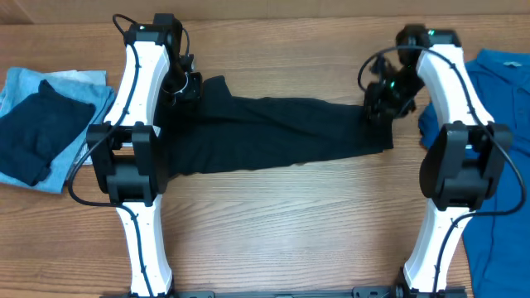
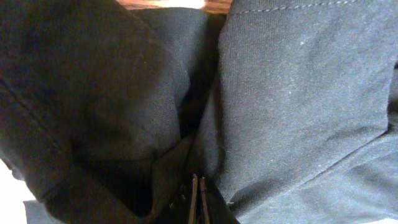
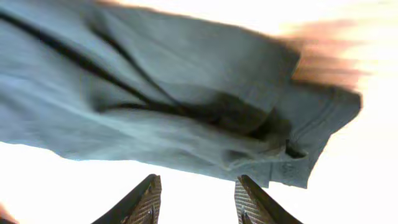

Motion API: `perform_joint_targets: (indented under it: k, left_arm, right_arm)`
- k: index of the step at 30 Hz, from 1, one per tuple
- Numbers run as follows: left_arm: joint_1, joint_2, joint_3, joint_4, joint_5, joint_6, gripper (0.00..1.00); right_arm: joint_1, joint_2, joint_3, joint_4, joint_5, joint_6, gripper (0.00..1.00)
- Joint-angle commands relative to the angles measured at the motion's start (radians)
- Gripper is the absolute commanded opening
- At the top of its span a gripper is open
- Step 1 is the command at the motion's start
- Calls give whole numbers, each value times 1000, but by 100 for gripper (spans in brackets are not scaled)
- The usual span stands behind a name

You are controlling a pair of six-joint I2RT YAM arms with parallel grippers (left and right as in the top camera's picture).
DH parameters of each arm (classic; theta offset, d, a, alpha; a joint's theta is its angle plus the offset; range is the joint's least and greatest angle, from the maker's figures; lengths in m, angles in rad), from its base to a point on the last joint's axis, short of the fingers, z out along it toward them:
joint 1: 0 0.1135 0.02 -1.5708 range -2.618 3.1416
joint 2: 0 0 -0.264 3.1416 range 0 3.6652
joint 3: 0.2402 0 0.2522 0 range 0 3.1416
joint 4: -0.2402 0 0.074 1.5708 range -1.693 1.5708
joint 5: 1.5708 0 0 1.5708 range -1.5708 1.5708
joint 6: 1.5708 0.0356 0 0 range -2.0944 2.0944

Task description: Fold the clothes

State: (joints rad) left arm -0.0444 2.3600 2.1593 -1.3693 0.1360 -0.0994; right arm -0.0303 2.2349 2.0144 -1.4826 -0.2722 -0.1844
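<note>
Shirt [image 1: 273, 132] black, bunched strip, long axis left-right.

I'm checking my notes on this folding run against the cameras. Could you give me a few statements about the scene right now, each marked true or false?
1. The black shirt lies spread across the middle of the table. True.
2. The right hand is clamped on the black shirt. False: its fingers stand apart with nothing between them, and the fabric lies beyond the tips.
3. The bright blue shirt lies at the left edge of the overhead view. False: it lies at the right edge.
4. A folded dark garment rests on a light blue garment. True.
5. The left hand is shut, with black fabric gathered at its tips. True.
</note>
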Motion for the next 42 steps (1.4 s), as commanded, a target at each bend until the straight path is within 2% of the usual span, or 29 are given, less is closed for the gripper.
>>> perform_joint_targets:
  k: [1, 4, 9, 14, 17, 24, 28, 31, 33, 36, 37, 38, 39, 40, 42]
  left_arm:
    - [2, -43, -5, 15, -16, -13, 4]
    - [2, -43, -5, 21, -16, -13, 4]
    - [2, -43, -5, 20, -16, -13, 4]
    - [2, -43, -5, 33, -16, -13, 4]
    - [2, -43, -5, 39, -16, -12, 4]
    - [2, -43, -4, 55, -16, -12, 4]
    - [2, -48, 0, 63, -16, -8, 4]
    - [2, -53, 101, 41, -12, 25, 4]
    - [-4, -53, 155, -28, -13, 26, 4]
    - [-5, -47, 134, -140, -13, 19, 10]
    - [-7, -46, 117, -153, -13, 17, 16]
    - [-11, -45, 70, -148, -13, 17, 31]
    - [-11, -43, 30, -132, -13, 17, 38]
    - [-11, -43, -35, -89, -13, 18, 54]
    - [0, -53, 34, -17, -20, 25, 47]
  right_arm:
    - [4, -32, 59, 21, -44, -3, 31]
    - [17, -22, 10, 93, -44, -3, 11]
    - [47, -14, -188, 308, -44, -3, 4]
    - [49, -16, -218, 134, -45, 0, 4]
    - [51, -16, -236, 111, -84, 1, 4]
    - [59, -16, -455, 261, -110, 1, 4]
    - [59, -16, -457, 282, -68, 1, 4]
    - [58, -16, -455, 290, -59, 1, 4]
    - [58, -16, -455, 302, -58, 1, 5]
    - [57, -16, -455, 328, -58, 1, 7]
    - [57, -16, -455, 336, -58, 0, 8]
    - [57, -16, -455, 342, -58, 1, 9]
    - [57, -16, -455, 344, -58, 0, 9]
    - [57, -16, -455, 349, -58, 0, 10]
    - [56, -16, -455, 358, -59, 1, 10]
